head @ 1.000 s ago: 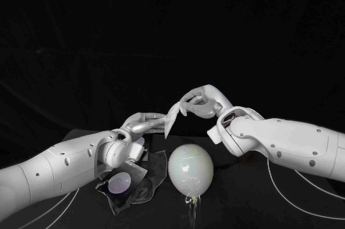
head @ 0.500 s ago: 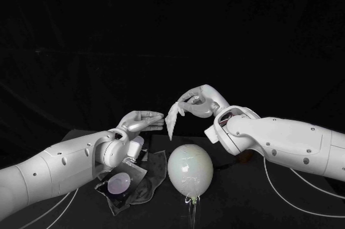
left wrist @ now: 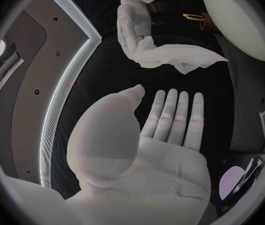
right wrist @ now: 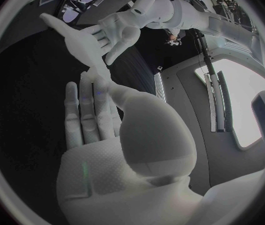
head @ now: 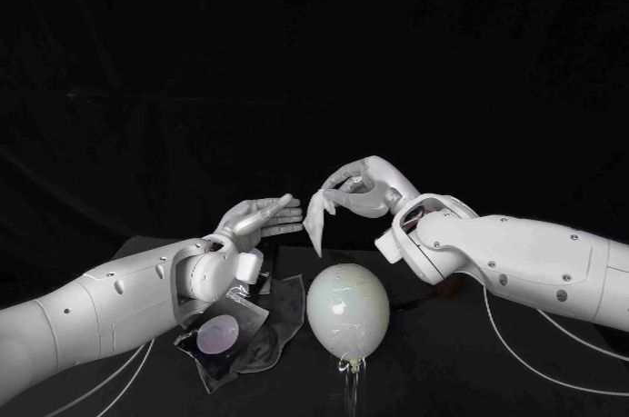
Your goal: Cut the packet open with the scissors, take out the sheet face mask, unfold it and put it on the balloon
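Your left hand [head: 263, 219] is no longer sharing the sheet mask [head: 317, 222]. A second ago it was pinching the lower edge along with the right. Now it is standing just beside the mask, fingers stretched out flat and apart, holding nothing. Your right hand [head: 361, 185] is doing all the holding, pinching the mask's top between thumb and fingers. The mask is hanging in the air as a narrow, folded strip pointing down towards the balloon [head: 347, 310].

By the look of it, you are sitting past the midpoint. The packet [head: 236, 331] is lying open and crumpled on the table [head: 433, 362], under your left wrist, so cutting and taking out are looking done. Unfolding is the step you are working on, and it is looking barely begun: the mask is showing as bunched layers, not a spread face shape. Laying it on the balloon is not yet started.

Mind what is lying around. The balloon is standing upright below the hanging mask, knot down, in a clear holder, so it is not free to roll. The open packet is lying close against it; I cannot tell whether they are touching. Nothing is standing between your two hands, so the left is facing a clear reach to the mask's loose edge.
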